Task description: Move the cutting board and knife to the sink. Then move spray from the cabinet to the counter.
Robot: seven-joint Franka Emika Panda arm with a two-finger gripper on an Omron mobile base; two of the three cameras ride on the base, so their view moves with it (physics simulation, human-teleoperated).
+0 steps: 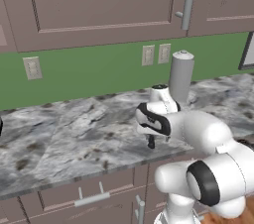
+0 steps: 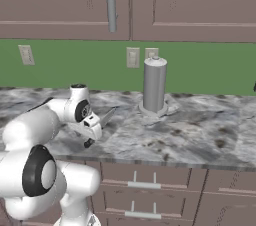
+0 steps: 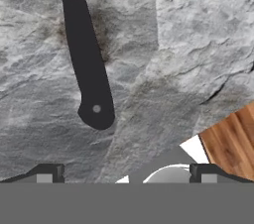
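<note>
A knife lies flat on the marbled counter point(image 1: 74, 134). Its black riveted handle point(image 3: 85, 54) runs up the left of the hand view, and its grey blade point(image 2: 108, 116) pokes out past the hand in the right base view. My gripper point(image 3: 126, 176) hangs just above the counter near its front edge, pointing down, open, with nothing between its fingers; the handle's butt lies a little ahead of the left fingertip point(image 3: 45, 173). The gripper also shows low under the wrist point(image 1: 151, 142) point(image 2: 89, 142). The cutting board, sink, spray and doorless cabinet are out of view.
A tall grey cylinder on a round base point(image 1: 181, 75) point(image 2: 154, 86) stands at the back of the counter by the green wall. Panelled wall cabinets point(image 2: 190, 0) hang overhead. Drawers point(image 2: 145, 182) lie below the counter edge, and wooden floor point(image 3: 233, 139) shows beyond it.
</note>
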